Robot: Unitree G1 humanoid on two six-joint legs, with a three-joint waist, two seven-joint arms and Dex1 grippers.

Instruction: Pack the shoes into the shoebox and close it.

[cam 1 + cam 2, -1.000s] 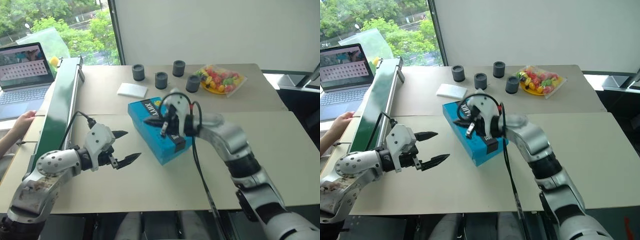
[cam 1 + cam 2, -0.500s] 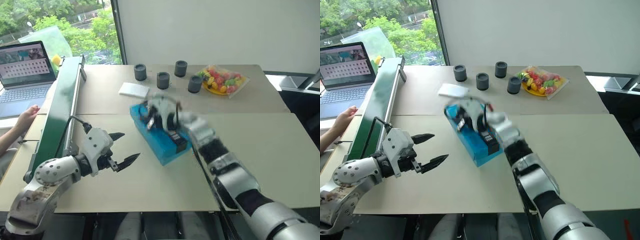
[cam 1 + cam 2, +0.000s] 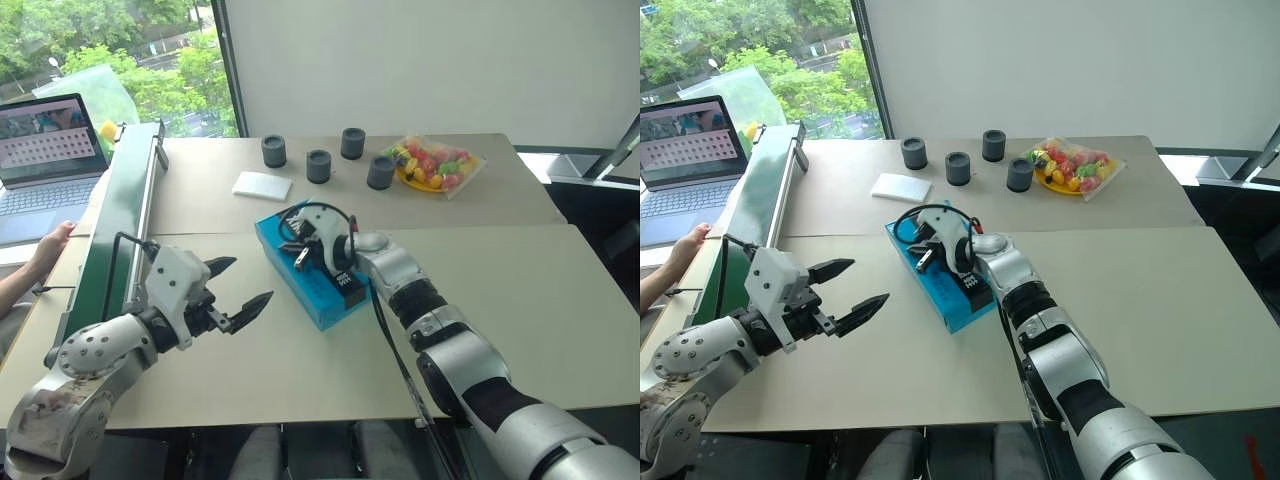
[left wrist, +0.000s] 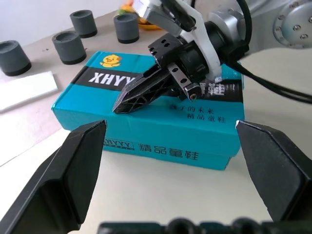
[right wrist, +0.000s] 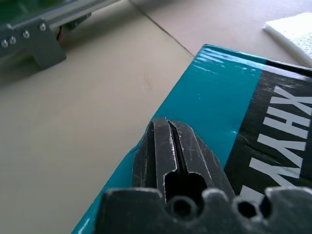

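Pressing closed shoebox [image 3: 312, 278] lid: right end effector [image 4: 127, 101], fingers together, empty.

lab/office | laptop [image 3: 45, 150] + green conveyor [image 3: 120, 225] by window [image 3: 120, 50]

One shoebox [image 3: 312, 277], four dark cups [image 3: 273, 151], one white pad [image 3: 262, 185], one laptop [image 3: 40, 150].

Blue shoebox [image 3: 312, 272] (lid closed) lies flat, angled on table.
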